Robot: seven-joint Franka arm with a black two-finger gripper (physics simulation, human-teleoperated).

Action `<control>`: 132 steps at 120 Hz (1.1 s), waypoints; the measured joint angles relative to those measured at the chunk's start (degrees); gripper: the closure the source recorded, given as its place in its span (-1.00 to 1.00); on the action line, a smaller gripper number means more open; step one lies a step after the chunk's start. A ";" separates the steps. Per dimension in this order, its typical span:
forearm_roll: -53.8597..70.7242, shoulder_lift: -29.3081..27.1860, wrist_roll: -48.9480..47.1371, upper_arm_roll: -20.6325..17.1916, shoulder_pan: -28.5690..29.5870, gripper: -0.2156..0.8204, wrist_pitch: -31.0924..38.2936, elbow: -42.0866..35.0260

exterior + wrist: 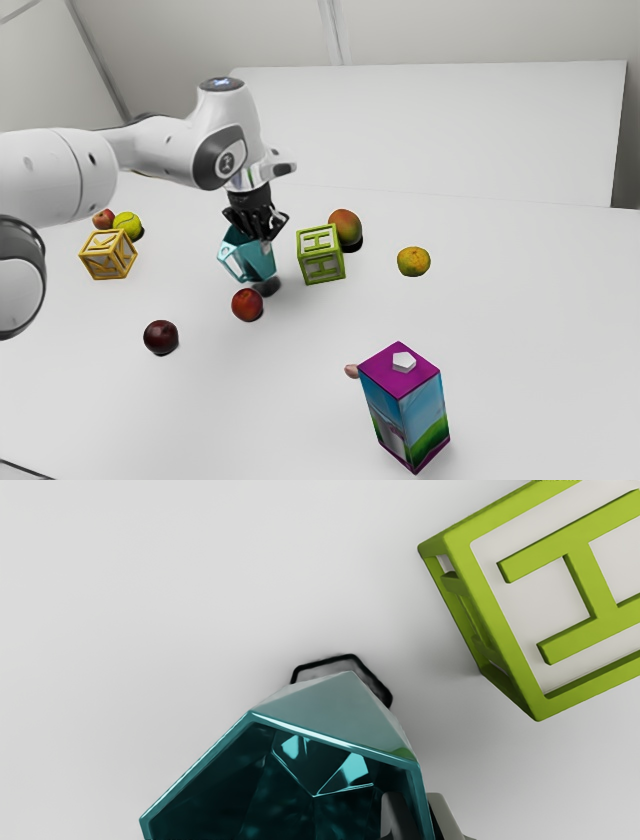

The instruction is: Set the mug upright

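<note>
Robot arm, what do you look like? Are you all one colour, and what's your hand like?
My arm is smooth, rounded and mostly white, with small dark dots. A dark grey joint cover has a pale round mark, and my dark top cap has a bluish one. My hand is black, with two fingers.

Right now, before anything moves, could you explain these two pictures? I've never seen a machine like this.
The white machine is a jointed robot arm. One picture looks on from its side; the other comes from a camera on its hand.

That hand, a black two-finger gripper, pinches the wall of a teal mug, one finger inside, one outside. The mug is tilted.

Around it on the white table lie a green letter block, a yellow one, a tennis ball, several fruits and, standing, a drink carton.
</note>
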 joint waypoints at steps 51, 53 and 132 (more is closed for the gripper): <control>-0.06 1.57 -1.29 -0.03 0.00 0.93 0.33 0.25; -0.07 1.65 -1.32 -0.03 0.00 0.93 0.34 0.28; -1.02 4.22 -1.95 -0.15 0.09 0.93 0.25 1.59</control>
